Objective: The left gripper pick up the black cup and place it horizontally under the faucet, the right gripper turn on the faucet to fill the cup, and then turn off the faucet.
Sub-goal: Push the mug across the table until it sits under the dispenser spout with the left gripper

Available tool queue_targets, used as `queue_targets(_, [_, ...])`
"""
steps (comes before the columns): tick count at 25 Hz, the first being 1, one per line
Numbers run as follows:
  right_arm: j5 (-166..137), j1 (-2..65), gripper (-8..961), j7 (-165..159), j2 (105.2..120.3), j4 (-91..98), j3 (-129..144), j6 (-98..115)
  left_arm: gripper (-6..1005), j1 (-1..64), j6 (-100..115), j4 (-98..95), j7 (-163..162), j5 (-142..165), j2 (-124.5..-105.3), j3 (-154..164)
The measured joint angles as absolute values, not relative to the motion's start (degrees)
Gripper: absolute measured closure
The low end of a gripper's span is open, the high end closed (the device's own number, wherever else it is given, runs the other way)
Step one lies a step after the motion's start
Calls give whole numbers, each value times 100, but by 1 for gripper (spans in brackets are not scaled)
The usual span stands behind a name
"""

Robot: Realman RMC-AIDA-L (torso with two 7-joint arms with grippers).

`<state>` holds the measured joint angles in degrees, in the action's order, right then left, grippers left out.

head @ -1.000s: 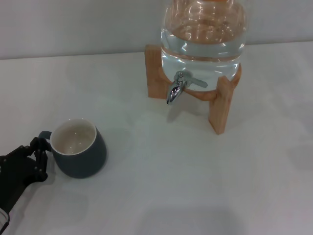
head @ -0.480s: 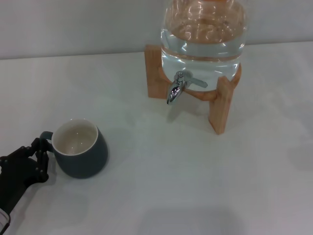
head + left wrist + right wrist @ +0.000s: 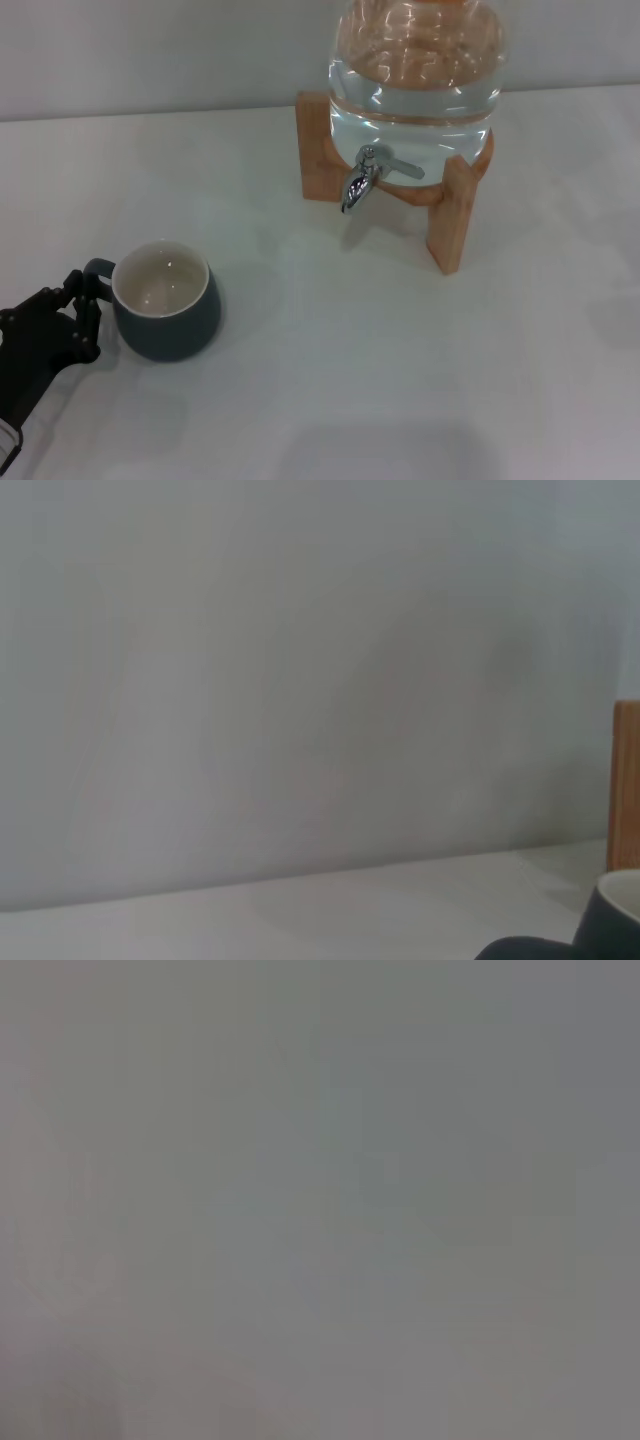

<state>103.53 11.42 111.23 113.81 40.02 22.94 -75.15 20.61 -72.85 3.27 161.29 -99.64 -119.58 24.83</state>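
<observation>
A pale white table [image 3: 330,380] fills the head view, backed by a plain light wall [image 3: 150,50] along its far edge. The left wrist view shows the same wall over a strip of tabletop.

The largest thing on the table is a clear water jar [image 3: 415,75], filled with water and cut off by the top of the picture. It sits in a wooden stand [image 3: 450,215] at the far right of the surface, with two legs showing, one on either side of the spout. One edge of that stand [image 3: 626,785] also shows in the left wrist view.

Next in size is the black cup [image 3: 166,300]. It stands upright on the table at the near left, well apart from the jar, its cream inside facing up and its small loop handle turned toward the robot's left. Its rim and dark wall [image 3: 612,925] show at a corner of the left wrist view.

The left gripper [image 3: 82,310] reaches in low from the near left corner. Its black fingers [image 3: 88,322] sit right at the cup's handle, set narrowly about it, and grip it.

The faucet [image 3: 360,182] is the smallest: a chrome spigot at the jar's front between the stand's legs, its spout angled down and its flat lever pointing toward the robot's right. No water runs from it.

The right wrist view is only a flat grey field.
</observation>
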Motion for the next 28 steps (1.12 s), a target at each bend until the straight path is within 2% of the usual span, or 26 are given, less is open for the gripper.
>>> queue_targets(28, [10353, 1166, 115, 11127, 11364, 3999, 2294, -7491, 865, 2285, -7528, 406, 16128, -9919, -11971, 2514])
